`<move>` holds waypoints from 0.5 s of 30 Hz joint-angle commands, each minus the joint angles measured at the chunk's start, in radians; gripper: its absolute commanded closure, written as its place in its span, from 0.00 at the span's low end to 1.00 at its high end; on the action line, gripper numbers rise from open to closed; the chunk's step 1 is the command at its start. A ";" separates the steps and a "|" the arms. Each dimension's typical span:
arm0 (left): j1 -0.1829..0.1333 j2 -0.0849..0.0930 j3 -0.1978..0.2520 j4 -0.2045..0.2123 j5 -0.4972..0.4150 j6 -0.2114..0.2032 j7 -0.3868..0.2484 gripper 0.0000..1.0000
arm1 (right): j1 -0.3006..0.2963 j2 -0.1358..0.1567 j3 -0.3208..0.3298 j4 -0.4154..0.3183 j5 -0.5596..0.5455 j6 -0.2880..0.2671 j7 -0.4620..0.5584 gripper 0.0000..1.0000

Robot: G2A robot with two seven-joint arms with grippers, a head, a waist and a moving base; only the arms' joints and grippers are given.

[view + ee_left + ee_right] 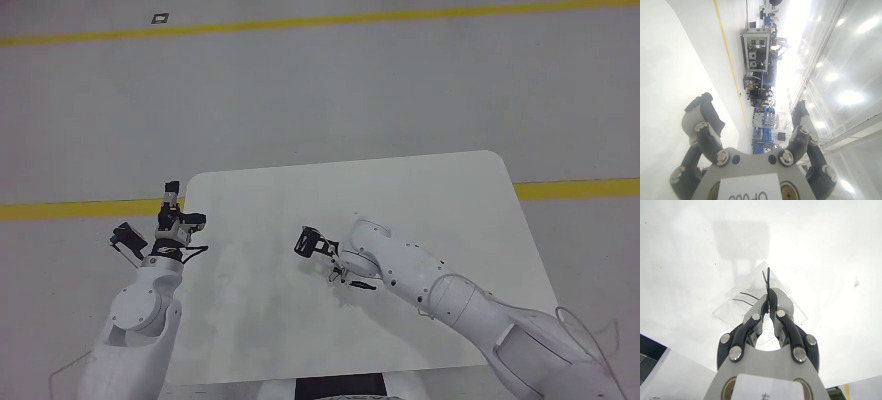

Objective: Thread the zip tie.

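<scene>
My right gripper (768, 303) points down over the middle of the white table (400, 200) and is shut on a black zip tie (768, 279). The tie's thin end sticks out past the fingertips. Two more thin black strands (745, 298) curve off beside the fingers, over a clear square plate (795, 313) lying flat on the table. In the top view the right gripper (345, 275) sits left of the table's centre. My left gripper (752, 111) is open and holds nothing; it hangs level at the table's left edge (178, 205), well apart from the tie.
The white tabletop (696, 275) around the clear plate is bare apart from a few small dark specks. Grey floor with yellow lines (300, 22) surrounds the table. Racks and workstations (757, 51) stand far off in the room.
</scene>
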 commanded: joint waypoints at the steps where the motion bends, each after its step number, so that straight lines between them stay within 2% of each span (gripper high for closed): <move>1: 0.000 0.000 0.000 0.000 0.000 0.000 0.000 0.00 | -0.002 0.000 0.005 -0.006 -0.003 0.000 0.006 0.92; 3: 0.000 0.000 0.000 0.000 0.000 0.000 0.000 0.00 | -0.005 0.000 0.010 -0.011 -0.005 -0.002 0.011 0.83; 5: 0.000 0.000 0.000 0.000 0.000 0.000 0.000 0.00 | -0.008 0.000 0.015 -0.016 -0.007 -0.003 0.016 0.80; 9: 0.000 0.000 0.000 0.000 0.000 0.000 0.000 0.00 | -0.014 0.000 0.025 -0.029 -0.011 -0.006 0.027 0.80; 15: 0.000 0.000 0.000 0.000 0.000 0.000 0.000 0.00 | -0.028 0.001 0.038 -0.035 -0.024 -0.003 0.032 0.90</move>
